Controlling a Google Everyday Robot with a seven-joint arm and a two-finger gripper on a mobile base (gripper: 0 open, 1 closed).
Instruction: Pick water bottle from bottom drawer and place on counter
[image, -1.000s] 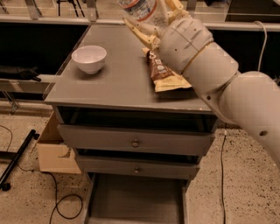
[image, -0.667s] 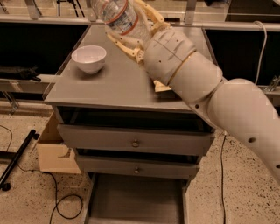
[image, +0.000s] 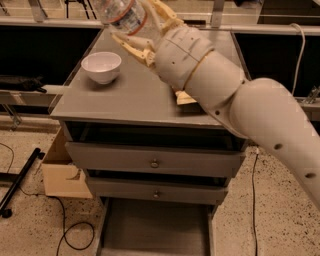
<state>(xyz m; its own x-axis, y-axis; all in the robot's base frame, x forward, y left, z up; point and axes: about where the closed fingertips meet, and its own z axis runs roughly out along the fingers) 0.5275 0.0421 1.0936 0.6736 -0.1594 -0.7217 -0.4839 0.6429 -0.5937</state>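
The water bottle (image: 122, 15) is clear plastic with a reddish label band, held in the air above the far left part of the counter (image: 130, 95). My gripper (image: 142, 27) is shut on it, its tan fingers (image: 135, 50) wrapping the bottle from the right; the bottle's top runs out of the frame. The bottom drawer (image: 155, 227) stands pulled out at the foot of the cabinet, its grey floor bare.
A white bowl (image: 101, 66) sits on the counter's left side. A tan snack packet (image: 185, 97) lies partly hidden under my arm. Two knobbed drawer fronts (image: 154, 162) face me. A cardboard box (image: 60, 172) and cables lie on the floor at left.
My arm has swung left across the counter, carrying the bottle from above the right side toward the area behind the bowl.
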